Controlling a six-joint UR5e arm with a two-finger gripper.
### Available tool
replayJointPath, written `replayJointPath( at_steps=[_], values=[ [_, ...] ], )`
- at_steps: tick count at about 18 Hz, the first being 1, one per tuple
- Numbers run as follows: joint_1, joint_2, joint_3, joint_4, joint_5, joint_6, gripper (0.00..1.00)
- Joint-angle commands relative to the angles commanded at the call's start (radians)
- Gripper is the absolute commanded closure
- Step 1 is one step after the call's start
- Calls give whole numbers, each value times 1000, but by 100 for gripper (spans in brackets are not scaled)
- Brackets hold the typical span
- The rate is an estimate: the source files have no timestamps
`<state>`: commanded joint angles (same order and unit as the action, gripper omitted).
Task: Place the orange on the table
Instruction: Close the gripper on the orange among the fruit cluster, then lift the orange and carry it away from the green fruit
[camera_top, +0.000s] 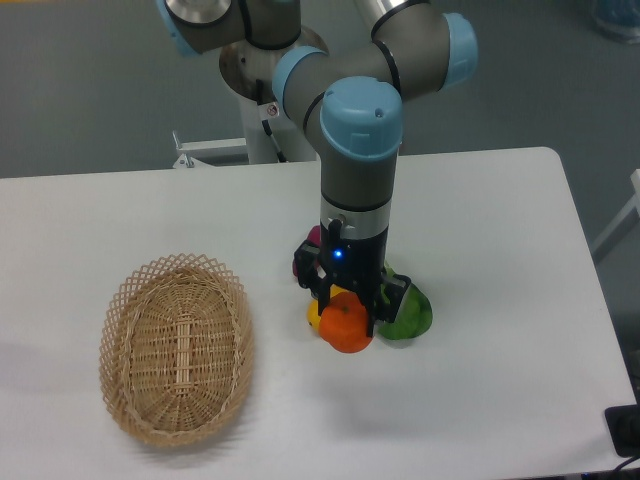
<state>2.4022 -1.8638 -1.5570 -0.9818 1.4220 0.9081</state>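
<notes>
One arm above white desk (500, 250), tool (349, 318) pointing down, fingers closed around orange (346, 326) near desk centre. Yellow fruit (315, 311) just left of orange, green vegetable (408, 317) just right. Wicker basket (176, 346) well apart, left.

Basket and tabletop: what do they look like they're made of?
The basket looks like woven wicker, tan and matte: open lattice rim, plaited strands along the base. The table looks like a smooth white laminate or painted board with a faint sheen; which one, the view cannot tell.
</notes>
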Motion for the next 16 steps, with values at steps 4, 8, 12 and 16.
replayJointPath(
  at_steps=[4, 8, 12, 16],
  values=[
    [-3, -14, 3, 3, 8, -26, 36],
    [-11, -57, 20, 18, 14, -48, 37],
    [-14, -115, 32, 93, 15, -113, 37],
    [-34, -199, 34, 149, 90, -143, 36]
  ],
)
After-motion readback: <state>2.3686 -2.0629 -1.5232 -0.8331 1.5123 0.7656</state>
